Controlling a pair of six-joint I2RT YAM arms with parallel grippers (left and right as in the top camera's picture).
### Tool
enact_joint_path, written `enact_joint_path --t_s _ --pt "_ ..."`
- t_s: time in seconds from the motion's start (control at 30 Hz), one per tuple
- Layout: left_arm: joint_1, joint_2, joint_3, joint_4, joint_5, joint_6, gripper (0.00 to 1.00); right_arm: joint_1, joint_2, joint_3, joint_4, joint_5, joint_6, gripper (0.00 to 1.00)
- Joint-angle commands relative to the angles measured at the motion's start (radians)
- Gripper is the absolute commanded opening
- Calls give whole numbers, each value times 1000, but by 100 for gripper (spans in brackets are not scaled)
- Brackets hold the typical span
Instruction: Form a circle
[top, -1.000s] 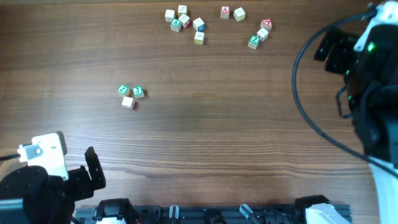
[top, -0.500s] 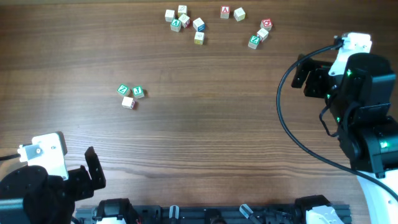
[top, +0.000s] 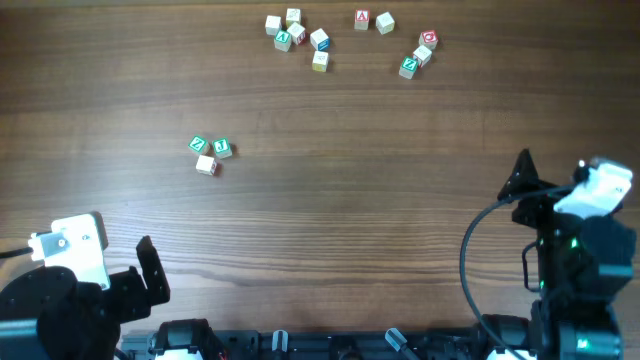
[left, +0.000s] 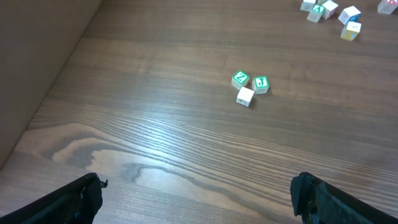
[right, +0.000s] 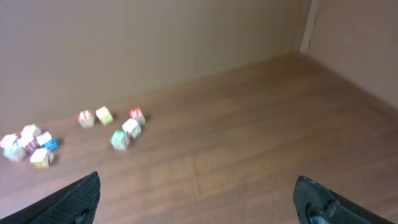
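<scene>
The circle is a tight group of three tiny cubes left of the table's middle: two green-faced ones (top: 198, 144) (top: 222, 148) and a pale one with red (top: 206, 165). They touch or nearly touch and make no full ring. The left wrist view shows the same group (left: 245, 96) well ahead of my left gripper (left: 199, 199), which is open with nothing between its fingers. That arm (top: 70, 270) sits at the near left corner. My right gripper (right: 198, 186) is also open and empty. Its arm (top: 585, 250) is at the near right, far from the group.
Similar lettered cubes lie scattered along the far edge: a cluster (top: 300, 35), a pair (top: 373, 19) and three more (top: 420, 50). The right wrist view shows them far ahead (right: 127, 130). Brown walls rise on the left (left: 37, 50) and at the back (right: 155, 43).
My right arm has swung back from the far right toward the near right edge of the table. The left arm and all the cubes have stayed where they were.
</scene>
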Motion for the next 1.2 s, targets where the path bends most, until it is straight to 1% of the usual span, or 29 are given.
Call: enact_joint_path --t_s 0.0,0.13,0.2,0.27,0.43,0.57,0.6,0.7,1.17 --pt "-3 3 1 3 -5 -9 100 -73 -134 -100 88 -83 4 100" --pt "-3 3 1 3 -5 -9 100 -119 -299 -256 241 -109 2 100" --pt "-3 3 1 3 -5 -9 100 -142 -390 -356 338 -172 1 100" --pt "-3 3 1 3 -5 -9 100 -155 -470 -435 400 -204 2 100" --pt "-3 3 1 3 -5 -9 100 -157 -469 -549 547 -192 2 100" --pt "-3 3 1 3 -5 -9 100 -158 -469 -636 554 -212 5 100" --pt "-3 3 1 3 -5 -9 100 -157 -469 -642 522 -217 6 100" --pt "-3 3 1 3 -5 -9 100 -157 -469 -642 461 -219 9 100" --pt "-3 3 1 3 -5 -9 100 -150 -468 -642 462 -229 12 100"
